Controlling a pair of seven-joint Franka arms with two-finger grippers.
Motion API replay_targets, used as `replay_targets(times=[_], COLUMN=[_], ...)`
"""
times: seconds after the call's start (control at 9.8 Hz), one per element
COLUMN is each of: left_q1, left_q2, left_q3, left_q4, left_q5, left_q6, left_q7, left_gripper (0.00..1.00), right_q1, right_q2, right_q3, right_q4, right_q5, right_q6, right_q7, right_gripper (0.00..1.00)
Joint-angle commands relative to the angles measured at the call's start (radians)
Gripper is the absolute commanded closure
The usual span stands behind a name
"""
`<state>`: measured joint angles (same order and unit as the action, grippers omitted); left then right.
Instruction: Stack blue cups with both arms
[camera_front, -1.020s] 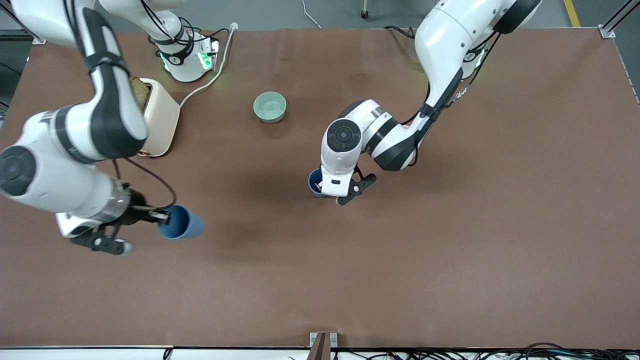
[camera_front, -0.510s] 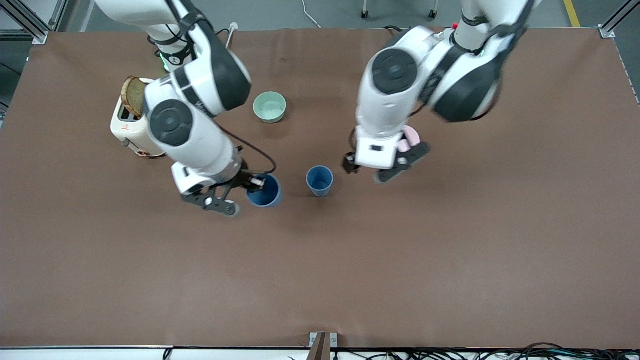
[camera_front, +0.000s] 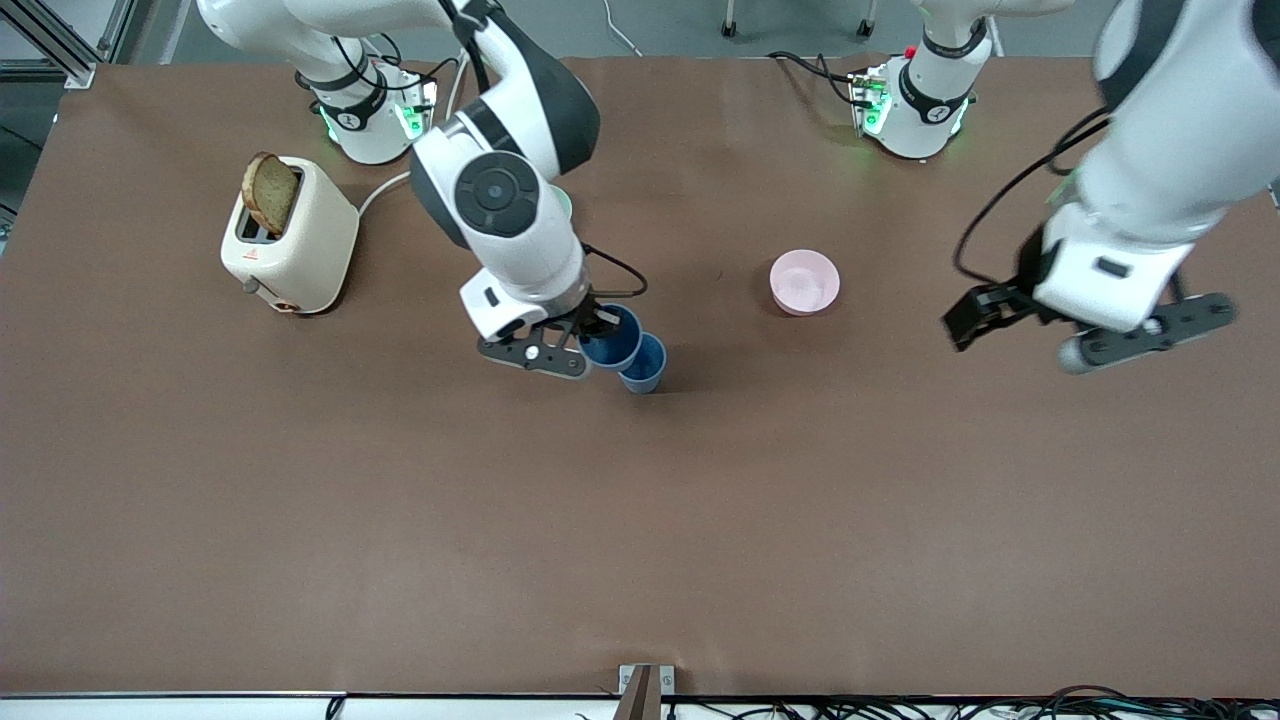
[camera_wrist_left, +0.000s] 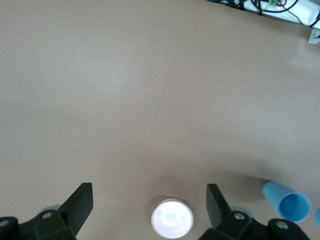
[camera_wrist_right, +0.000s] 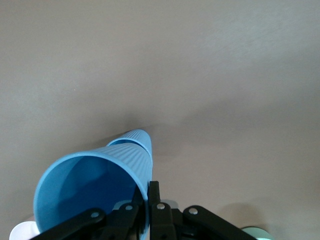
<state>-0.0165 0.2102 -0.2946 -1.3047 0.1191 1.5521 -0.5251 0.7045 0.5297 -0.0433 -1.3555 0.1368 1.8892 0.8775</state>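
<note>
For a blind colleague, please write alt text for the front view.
The right pincer holds a blue cup over a second cup standing mid-table. The left pincer hangs open near the table's left-arm end; a pink bowl stands by, and a toaster at the other end.

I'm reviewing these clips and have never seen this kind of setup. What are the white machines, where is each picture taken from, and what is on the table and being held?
The white machines are two robot arms bolted along one edge of a brown table. One picture comes from a high camera facing them; the other two come from cameras on each arm's wrist.

The right hand is shut on the rim of a blue cup, holding it above the second blue cup, which stands on the table. The right wrist view shows the held cup lined up over the standing one.

The left hand is open, holds nothing and hangs over the table at its own arm's end.

Also on the table: a pink bowl, a cream toaster with a slice of bread sticking up, and a pale green bowl, mostly hidden.
</note>
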Motion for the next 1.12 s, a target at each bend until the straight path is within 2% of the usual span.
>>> replay_targets(times=[0.0, 0.2, 0.31, 0.51, 1.02], left_q1=[0.081, 0.119, 0.100, -0.021, -0.039], left_q2=[-0.069, -0.084, -0.125, -0.211, -0.216], left_q3=[-0.005, -0.001, 0.059, 0.245, 0.215], left_q4=[-0.051, -0.060, -0.100, -0.215, -0.248], left_q5=[-0.016, -0.022, -0.030, -0.094, -0.098], left_q6=[-0.055, -0.076, -0.066, -0.040, -0.038], left_q7=[0.164, 0.293, 0.336, 0.398, 0.401], left_gripper=[0.00, 0.00, 0.00, 0.00, 0.00], right_q1=[0.032, 0.038, 0.044, 0.052, 0.053], right_q2=[0.035, 0.044, 0.044, 0.052, 0.075], right_q3=[-0.012, -0.010, -0.010, -0.010, -0.010], right_q4=[-0.005, -0.005, -0.008, -0.019, -0.019], right_q5=[0.000, 0.000, 0.001, -0.002, -0.002], right_q6=[0.034, 0.031, 0.031, 0.036, 0.065], right_q7=[0.026, 0.028, 0.032, 0.037, 0.035], right_gripper=[0.99, 0.99, 0.99, 0.99, 0.98])
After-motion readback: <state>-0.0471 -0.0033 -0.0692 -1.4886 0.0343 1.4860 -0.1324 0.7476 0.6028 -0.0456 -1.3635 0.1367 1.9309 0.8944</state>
